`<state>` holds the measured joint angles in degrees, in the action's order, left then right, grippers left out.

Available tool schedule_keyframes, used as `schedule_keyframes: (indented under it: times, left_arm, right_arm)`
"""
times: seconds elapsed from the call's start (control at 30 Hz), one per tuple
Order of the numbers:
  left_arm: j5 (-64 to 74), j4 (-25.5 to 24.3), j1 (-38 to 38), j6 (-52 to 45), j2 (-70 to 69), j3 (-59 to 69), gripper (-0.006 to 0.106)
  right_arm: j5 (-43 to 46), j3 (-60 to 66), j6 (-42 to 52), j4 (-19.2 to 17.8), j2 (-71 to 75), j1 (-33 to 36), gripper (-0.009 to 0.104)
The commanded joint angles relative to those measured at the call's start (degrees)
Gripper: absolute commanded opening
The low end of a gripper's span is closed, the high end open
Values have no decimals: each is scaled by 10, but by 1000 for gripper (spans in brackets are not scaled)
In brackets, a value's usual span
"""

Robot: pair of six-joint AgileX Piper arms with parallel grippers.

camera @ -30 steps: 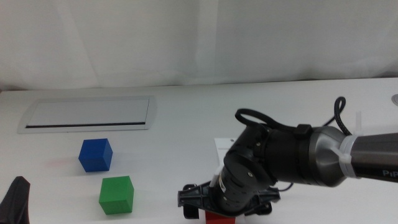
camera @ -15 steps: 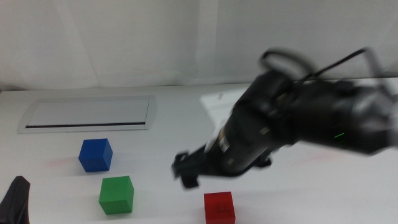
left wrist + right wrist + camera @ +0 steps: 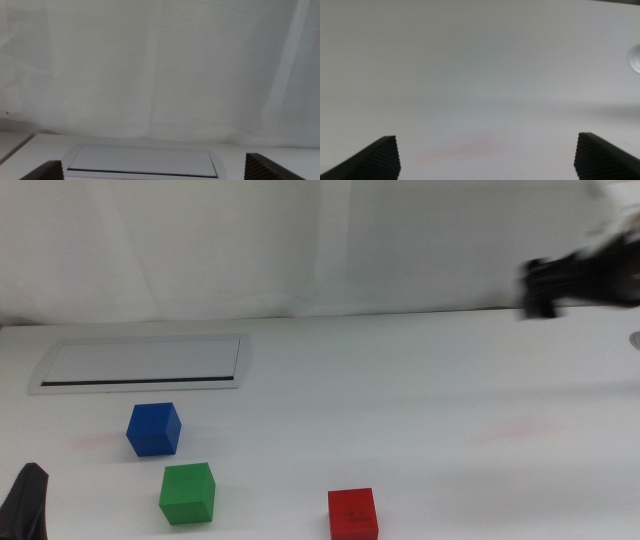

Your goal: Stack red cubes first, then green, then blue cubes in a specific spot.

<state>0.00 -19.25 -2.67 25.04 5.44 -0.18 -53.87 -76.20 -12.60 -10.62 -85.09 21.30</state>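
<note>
Red cube (image 3: 352,513): standing alone on the white desk (image 3: 400,410), near the front edge of the middle view, right of centre. Nothing rests on it. Green cube (image 3: 187,493): on the desk well to the left of the red one, not touching it. Blue cube (image 3: 153,428): just behind the green cube and slightly left, a gap between them. All three sit flat and apart.

Progress, as judged: the red cube appears to be placed as the base of the stack; the green and blue placements are outstanding. No stacking is yet visible.

Grey-framed flat panel (image 3: 141,364): lies behind the blue cube, clear of all cubes.

Right claw (image 3: 545,285): raised at the upper right of the middle view, blurred, well away from the cubes. Its wrist view shows the jaws set wide with only bare desk between them; it carries nothing.

Left claw (image 3: 25,502): waiting at the lower left corner of the middle view. Its wrist view shows the jaws wide apart, empty, facing the panel.
</note>
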Motion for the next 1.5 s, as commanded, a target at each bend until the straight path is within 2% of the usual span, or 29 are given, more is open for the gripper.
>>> schedule_keyframes:
  times: [0.0, 0.07, 0.1, 0.17, 0.37, 0.47, 0.87, 1.07, 1.13, 1.27, 1.33, 1.37, 1.47]
  left_arm:
    - [-8, 2, 3, -1, -2, 23, 90]
    - [-8, 2, 3, -1, -2, 23, 90]
    - [-8, 2, 3, -1, -2, 23, 90]
    - [-8, 2, 3, -1, -2, 23, 90]
    - [-8, 2, 3, -1, -2, 23, 90]
    - [-9, 2, 3, -1, -2, 23, 90]
    - [-70, 2, 3, 41, -2, 10, 89]
    - [36, 3, 3, 92, 2, -55, 89]
    - [111, 7, 3, 91, 25, -109, 89]
    - [157, 10, 3, 60, 80, -175, 89]
    - [161, 33, 3, 27, 112, -202, 89]
    - [170, 86, 3, -15, 148, -227, 89]
    - [227, 163, 3, -79, 202, -268, 89]
  right_arm:
    - [-12, -2, 67, 22, 17, -67, 92]
    - [-12, -2, 102, 47, 27, -116, 90]
    - [-15, -2, 144, 84, 36, -164, 87]
    - [-15, -2, 181, 122, 46, -199, 84]
    - [-54, -2, 328, 257, 83, -217, 82]
    - [-73, -2, 352, 295, 107, -209, 82]
    - [-139, -2, 399, 298, 203, -129, 82]
    - [-147, -2, 400, 299, 204, -108, 82]
    - [-144, -2, 410, 299, 204, -108, 82]
    - [-137, -2, 419, 300, 204, -108, 82]
    - [-137, -2, 422, 304, 204, -108, 82]
    - [-133, -2, 426, 304, 204, -108, 82]
    - [-127, -2, 426, 304, 203, -108, 82]
